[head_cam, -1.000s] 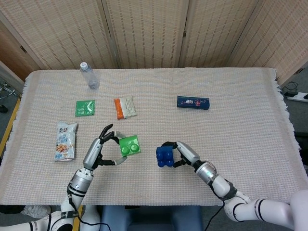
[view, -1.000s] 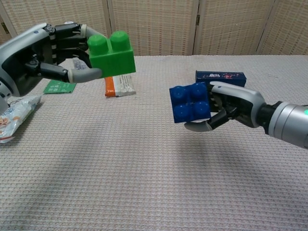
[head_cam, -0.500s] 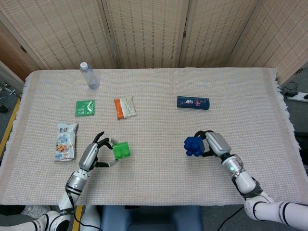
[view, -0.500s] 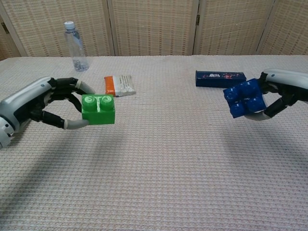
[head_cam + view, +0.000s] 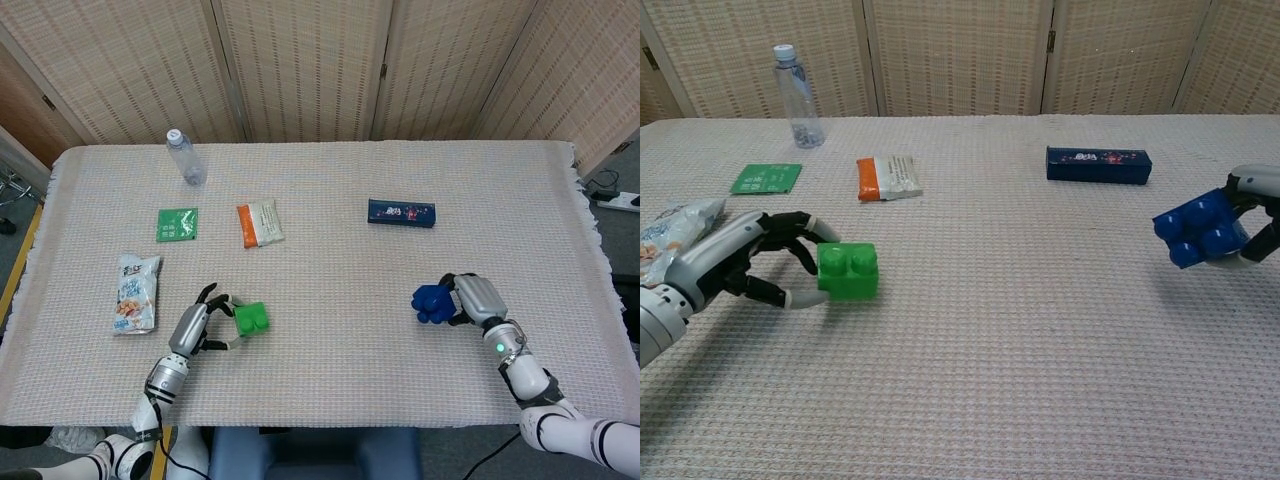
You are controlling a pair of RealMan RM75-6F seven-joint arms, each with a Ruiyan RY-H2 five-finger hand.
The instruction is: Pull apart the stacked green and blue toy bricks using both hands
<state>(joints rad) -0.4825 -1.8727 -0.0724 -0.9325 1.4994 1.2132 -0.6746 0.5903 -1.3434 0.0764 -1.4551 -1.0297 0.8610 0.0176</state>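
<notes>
The two bricks are apart. My left hand point(image 5: 196, 327) point(image 5: 755, 262) grips the green brick point(image 5: 251, 319) point(image 5: 848, 272) low at the table's front left, the brick's studs pointing up and its base at or just above the cloth. Far to the right, my right hand point(image 5: 478, 299) point(image 5: 1255, 215) holds the blue brick point(image 5: 432, 301) point(image 5: 1199, 229) a little above the table, tilted with its studs facing the chest camera. In the chest view most of the right hand is cut off by the frame's edge.
A clear water bottle point(image 5: 185, 157) point(image 5: 797, 96) stands at the back left. A green packet point(image 5: 177, 224), an orange-and-white snack packet point(image 5: 260, 222) and a dark blue box point(image 5: 401, 213) lie further back. A snack bag point(image 5: 135, 292) lies beside my left hand.
Both hands have drawn outwards and downwards with their bricks: the left one has sunk to the table at the front left, the right one has swung far right.
</notes>
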